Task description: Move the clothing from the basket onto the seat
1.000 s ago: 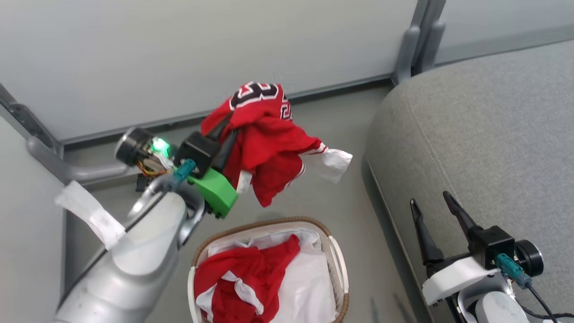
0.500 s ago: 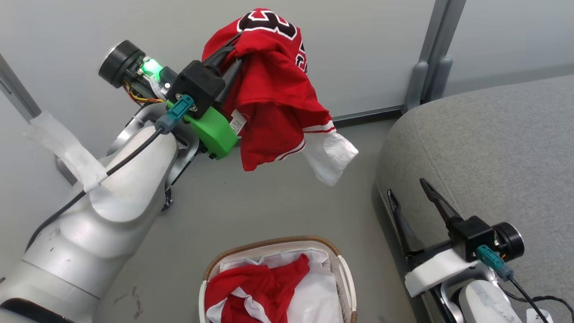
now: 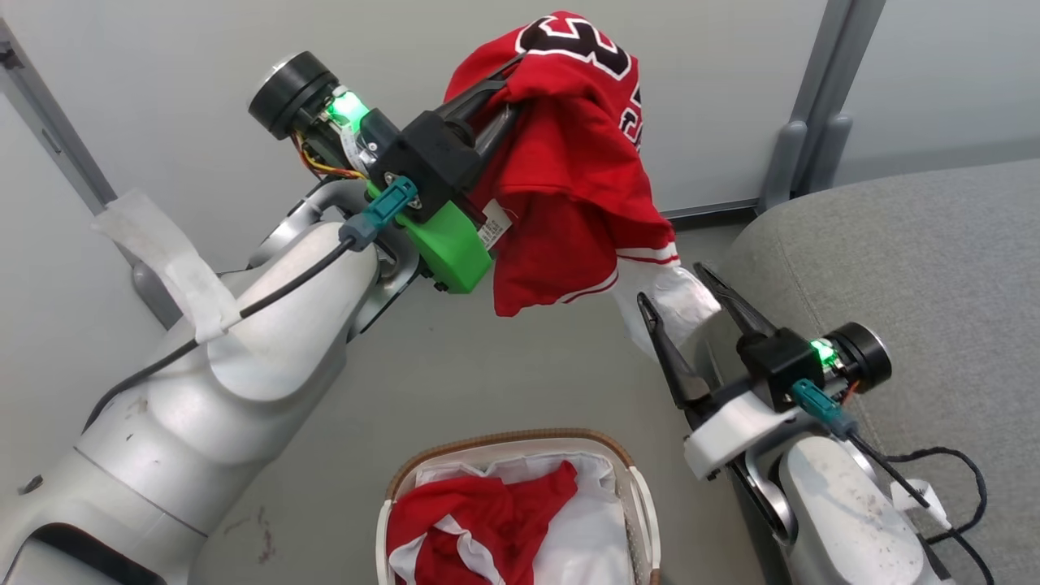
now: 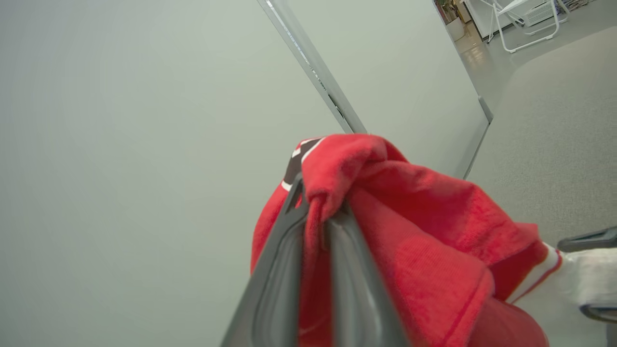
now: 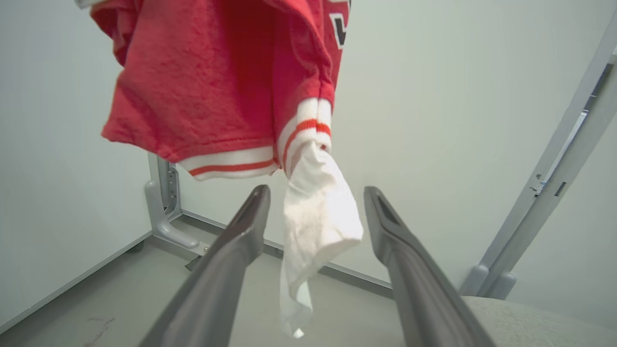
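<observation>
Your left gripper (image 3: 508,85) is clamped on the red jersey with dark lettering (image 3: 569,171), held aloft. Your right gripper (image 3: 673,286) stands apart, straddling the jersey's hanging white end (image 5: 318,217) beside the grey fabric seat (image 3: 910,244). The red white-striped shorts (image 3: 479,520) lie in the white brown-rimmed plastic basket (image 3: 504,439).

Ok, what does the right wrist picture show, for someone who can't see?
A red jersey hangs from the top, its white end dangling between the wide-open fingers of the right gripper. Behind are a pale wall and grey floor, with a corner of the grey seat at bottom right.
</observation>
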